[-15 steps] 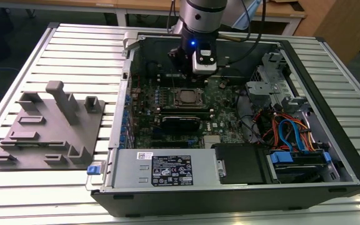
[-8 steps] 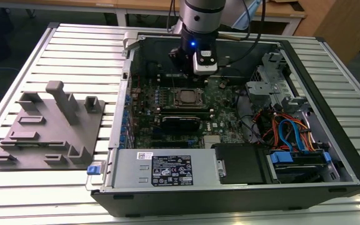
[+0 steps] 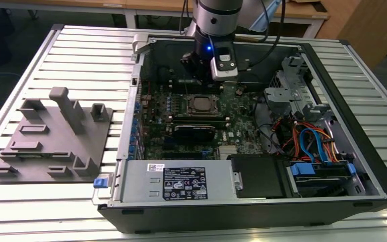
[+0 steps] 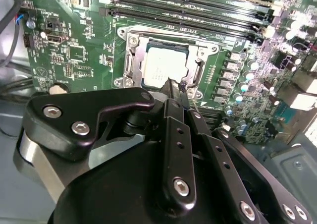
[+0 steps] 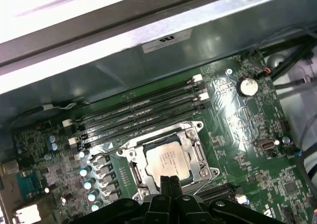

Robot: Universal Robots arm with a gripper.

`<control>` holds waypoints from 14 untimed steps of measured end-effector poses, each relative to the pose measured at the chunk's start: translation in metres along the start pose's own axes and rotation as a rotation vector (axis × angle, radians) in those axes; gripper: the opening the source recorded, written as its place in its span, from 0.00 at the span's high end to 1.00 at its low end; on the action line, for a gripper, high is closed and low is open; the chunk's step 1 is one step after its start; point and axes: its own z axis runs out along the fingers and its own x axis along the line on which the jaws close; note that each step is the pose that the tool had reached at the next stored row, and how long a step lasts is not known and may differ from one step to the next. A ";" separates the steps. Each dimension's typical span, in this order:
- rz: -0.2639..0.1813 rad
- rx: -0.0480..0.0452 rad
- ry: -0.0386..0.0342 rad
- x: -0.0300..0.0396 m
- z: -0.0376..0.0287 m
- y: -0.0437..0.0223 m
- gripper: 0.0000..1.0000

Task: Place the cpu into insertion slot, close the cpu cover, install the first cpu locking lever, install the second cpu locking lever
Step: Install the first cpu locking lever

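silvery cpu [image 5: 168, 160] sits in the insertion slot [image 5: 140, 170], fingers [image 5: 166, 186] clenched empty near it.

Above the insertion slot [image 3: 201, 104] the open case [image 3: 380, 166] leaves room to come in from overhead, and the hand [image 3: 197, 79] (fingers pressed together) hangs there. On the far side, the memory slots [image 5: 143, 112] lie low beneath the case's far wall. Nearer, a black card [image 3: 193, 132] stands up from the board. On the exterior view's right, a drive cage [image 3: 284, 96] and loose cables [image 3: 308, 141] crowd the way.
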 end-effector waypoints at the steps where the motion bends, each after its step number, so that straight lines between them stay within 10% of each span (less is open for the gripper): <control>1: -0.003 0.0000 0.0002 0.0000 0.0000 0.0000 0.90; 14: -0.004 -0.0009 0.0006 0.0000 0.0000 0.0000 0.90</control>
